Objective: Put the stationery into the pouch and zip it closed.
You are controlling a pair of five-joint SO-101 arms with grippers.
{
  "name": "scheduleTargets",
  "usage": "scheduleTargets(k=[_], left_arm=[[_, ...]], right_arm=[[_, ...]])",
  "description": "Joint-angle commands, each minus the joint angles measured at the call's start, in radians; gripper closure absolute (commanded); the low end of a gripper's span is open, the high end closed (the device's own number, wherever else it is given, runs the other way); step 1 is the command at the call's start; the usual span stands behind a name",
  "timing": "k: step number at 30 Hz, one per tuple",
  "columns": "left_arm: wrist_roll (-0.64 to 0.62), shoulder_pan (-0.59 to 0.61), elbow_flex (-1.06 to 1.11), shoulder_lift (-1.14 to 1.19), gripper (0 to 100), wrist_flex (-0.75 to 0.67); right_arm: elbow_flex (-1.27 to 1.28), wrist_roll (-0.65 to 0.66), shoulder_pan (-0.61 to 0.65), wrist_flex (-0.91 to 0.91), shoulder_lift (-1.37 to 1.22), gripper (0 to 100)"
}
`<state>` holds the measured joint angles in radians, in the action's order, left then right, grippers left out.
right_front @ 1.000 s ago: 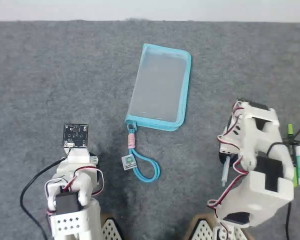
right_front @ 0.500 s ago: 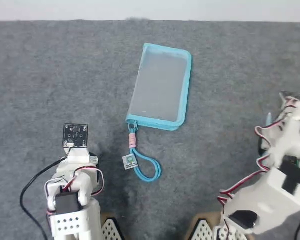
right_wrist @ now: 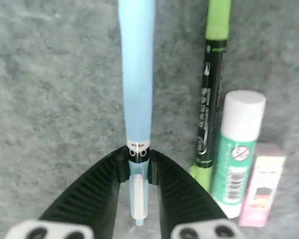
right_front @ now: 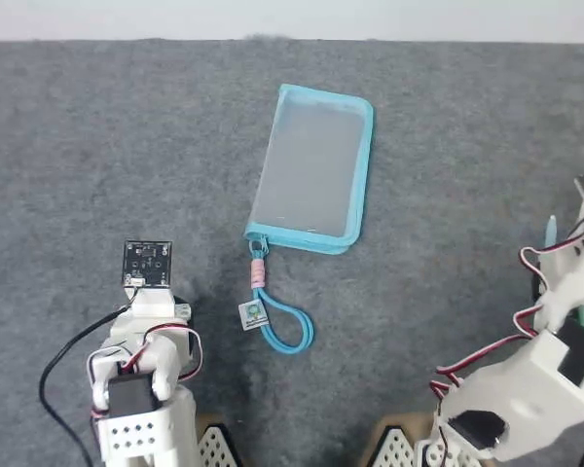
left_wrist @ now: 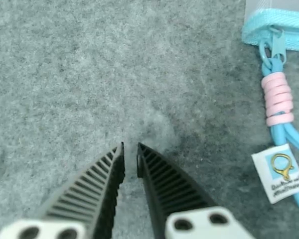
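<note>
With right jaws pinching the blue pen (right_wrist: 136,74) by its tail, left jaws nearly shut and empty, risking it pivoting loose.

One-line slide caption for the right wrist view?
Right pincer shut on a light-blue pen, beside a green marker, glue stick and pink eraser.

pouch (right_front: 311,180) ctr, pen (right_wrist: 136,74) far rt, marker (right_wrist: 212,89) beside

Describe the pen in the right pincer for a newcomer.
On the grey mat, look at the right edge. The light blue pen sits in the right pincer, beside the green marker. It alone has a pale-blue barrel.
</note>
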<state>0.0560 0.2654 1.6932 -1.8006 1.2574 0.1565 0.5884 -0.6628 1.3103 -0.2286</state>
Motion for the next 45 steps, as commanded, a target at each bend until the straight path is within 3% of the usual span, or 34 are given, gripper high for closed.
scheduleTargets(k=[1, 6, 13, 21, 24, 26, 30, 34, 42, 45], left_arm=[[-0.008, -0.002, -0.007, -0.021, 95, 0.005], [-0.008, -0.002, -0.007, -0.021, 95, 0.005], [-0.006, -0.002, -0.007, -0.021, 95, 0.005], [-0.008, -0.003, -0.007, -0.021, 95, -0.002], [0.002, -0.005, -0.008, -0.023, 95, -0.046], [0.095, 0.002, -0.008, -0.021, 95, -0.121], [0.298, 0.012, -0.008, -0.021, 95, -0.267], [0.262, 0.072, -0.022, -0.02, 95, -0.354], [0.255, 0.11, -0.044, -0.02, 95, -0.229], [0.261, 0.183, -0.007, -0.02, 95, -0.227]], right_arm=[[-0.063, 0.061, -0.008, 0.012, 0.027, 98.9], [-0.092, 0.089, -0.016, 0.016, 0.021, 98.6], [-0.092, 0.135, -0.041, 0.012, 0.022, 86.2], [-0.121, 0.126, -0.033, 0.015, 0.071, 86.3], [-0.146, 0.048, 0.03, 0.097, 0.154, 92.9], [-0.147, -0.002, 0.119, 0.159, 0.22, 99.7], [-0.095, -0.13, 0.355, 0.213, 0.351, 98.6], [-0.015, -0.245, 0.615, 0.214, 0.478, 99.1], [0.118, -0.483, 1.122, 0.107, 0.556, 99.1], [0.135, -0.516, 1.267, 0.022, 0.507, 93.7]])
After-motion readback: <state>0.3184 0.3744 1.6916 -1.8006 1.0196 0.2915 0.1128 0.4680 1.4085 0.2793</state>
